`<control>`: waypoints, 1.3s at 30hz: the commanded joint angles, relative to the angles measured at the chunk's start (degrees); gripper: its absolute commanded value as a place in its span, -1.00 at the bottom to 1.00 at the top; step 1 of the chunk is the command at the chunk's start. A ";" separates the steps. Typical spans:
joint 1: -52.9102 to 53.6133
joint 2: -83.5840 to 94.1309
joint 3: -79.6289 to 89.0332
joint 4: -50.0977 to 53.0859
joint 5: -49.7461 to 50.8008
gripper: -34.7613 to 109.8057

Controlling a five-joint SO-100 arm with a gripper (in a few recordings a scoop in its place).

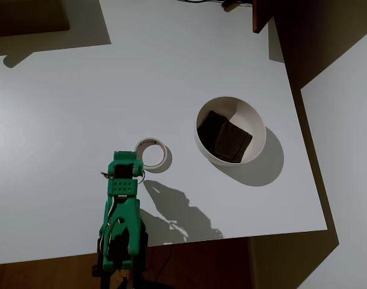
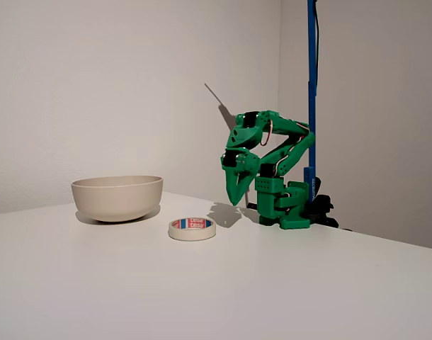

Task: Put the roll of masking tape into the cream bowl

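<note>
My end effector [image 2: 236, 195] hangs above the desk [image 2: 287, 283], tips pointing down and together, gripping nothing. The tape [image 1: 153, 154] lies flat on the desk just beside it, slightly ahead and to the right in the overhead view, not touching. The bowl [image 1: 255, 129], holding dark square pieces [image 1: 225, 137], stands apart, further right of the tape.
</note>
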 commanded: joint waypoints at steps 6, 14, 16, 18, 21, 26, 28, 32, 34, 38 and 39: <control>14.77 -13.97 -9.76 -4.48 -3.34 -0.64; 19.69 -19.60 -11.95 -5.54 -3.16 -0.43; 20.21 -20.13 -11.95 -6.15 -3.08 -0.40; 20.57 -20.48 -11.95 -6.59 -2.99 -0.38; 20.83 -21.01 -11.95 -6.94 -3.08 -0.38; 20.30 -25.05 -11.87 -7.47 -2.99 -0.37; 19.95 -26.72 -11.87 -8.26 -2.99 -0.39; 19.34 -28.48 -11.78 -9.40 -2.64 -0.40; 18.46 -29.62 -11.78 -9.67 -2.29 -0.39; 17.58 -31.73 -11.69 -11.16 -1.76 -0.39; 17.58 -31.99 -11.69 -11.51 -1.76 -0.39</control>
